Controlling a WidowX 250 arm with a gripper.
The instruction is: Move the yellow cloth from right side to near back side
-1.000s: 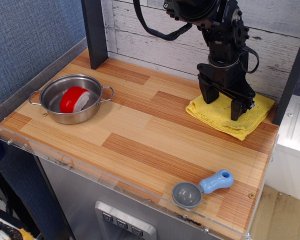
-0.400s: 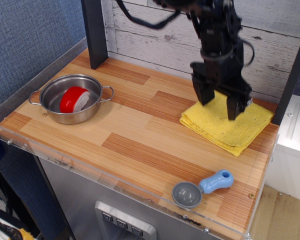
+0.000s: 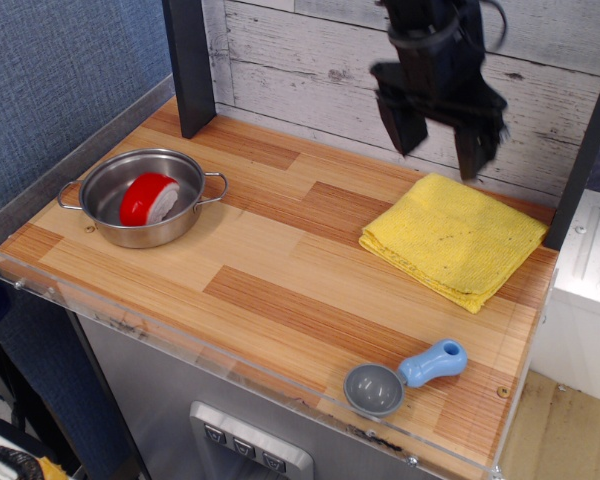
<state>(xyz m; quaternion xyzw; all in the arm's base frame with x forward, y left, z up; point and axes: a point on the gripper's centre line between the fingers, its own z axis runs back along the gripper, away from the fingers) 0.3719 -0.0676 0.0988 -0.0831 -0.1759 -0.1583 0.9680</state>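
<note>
The yellow cloth (image 3: 456, 238) lies flat and folded on the wooden table at the back right, close to the white plank wall. My gripper (image 3: 438, 140) hangs above the cloth's back edge, well clear of it. Its two dark fingers are spread apart and hold nothing.
A steel pot (image 3: 143, 197) with a red and white object (image 3: 148, 198) in it stands at the left. A grey and blue scoop (image 3: 401, 378) lies near the front right edge. A dark post (image 3: 190, 65) stands at the back left, another at the right edge (image 3: 585, 150).
My gripper was down on the cloth, then let it go and rose up and a little left. The cloth has spread out flat and sits slightly further left than before.
</note>
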